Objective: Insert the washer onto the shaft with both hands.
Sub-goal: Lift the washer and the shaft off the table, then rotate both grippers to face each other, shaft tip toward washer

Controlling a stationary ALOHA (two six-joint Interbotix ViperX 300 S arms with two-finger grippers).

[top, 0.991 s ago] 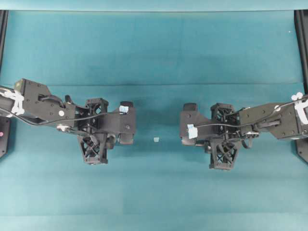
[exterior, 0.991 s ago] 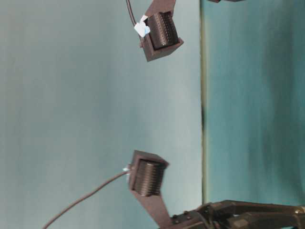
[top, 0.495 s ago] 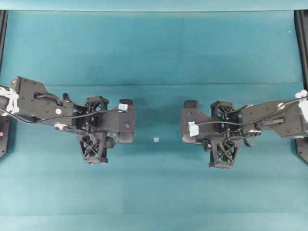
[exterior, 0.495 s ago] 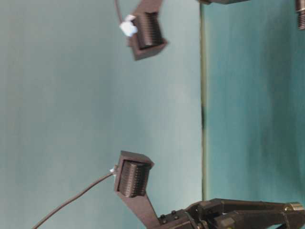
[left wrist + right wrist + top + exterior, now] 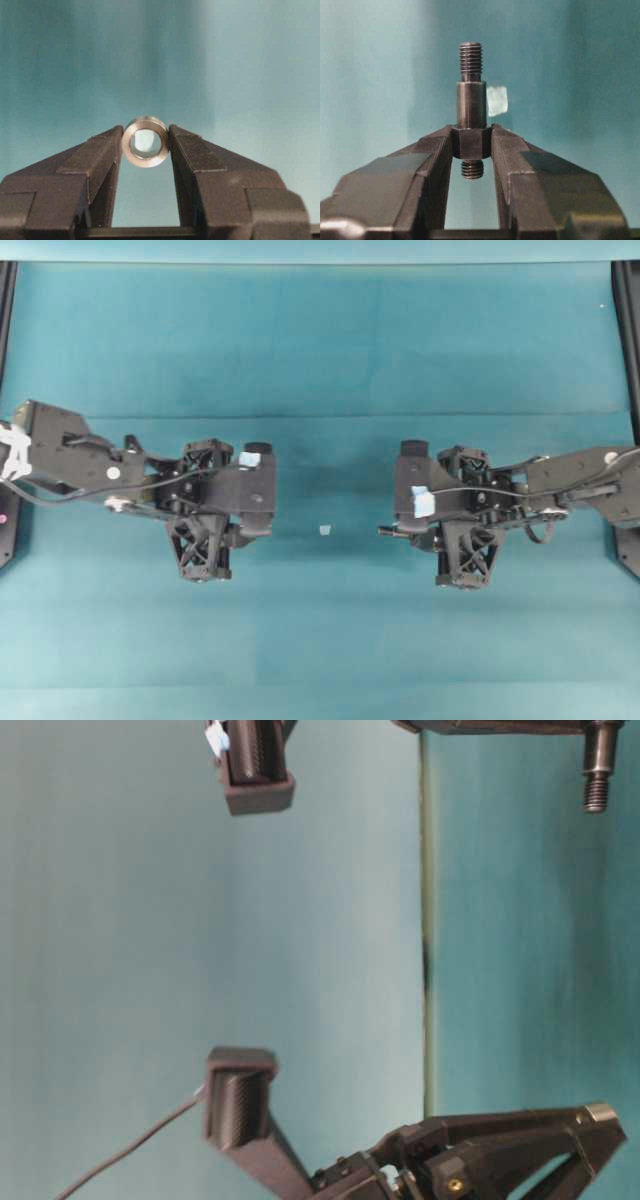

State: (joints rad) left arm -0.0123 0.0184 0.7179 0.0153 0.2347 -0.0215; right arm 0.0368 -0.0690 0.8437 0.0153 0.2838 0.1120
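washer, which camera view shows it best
The left wrist view: the washer sits large and sharp, bore facing the camera, clamped between the left end effector's fingers. The overhead view hides it under that end effector, the table-level view shows it only small, and the right wrist view shows only the shaft.

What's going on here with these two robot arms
Two arms face each other above a teal table, each holding one part. The left pincer grips the washer between its fingertips, hole facing the wrist camera. The right pincer is clamped on the shaft at its wide section, threaded end pointing away from the camera. A clear gap separates the two pincers in the overhead view, so the washer isn't on the shaft yet. A pale blue tape square lies on the table between them.
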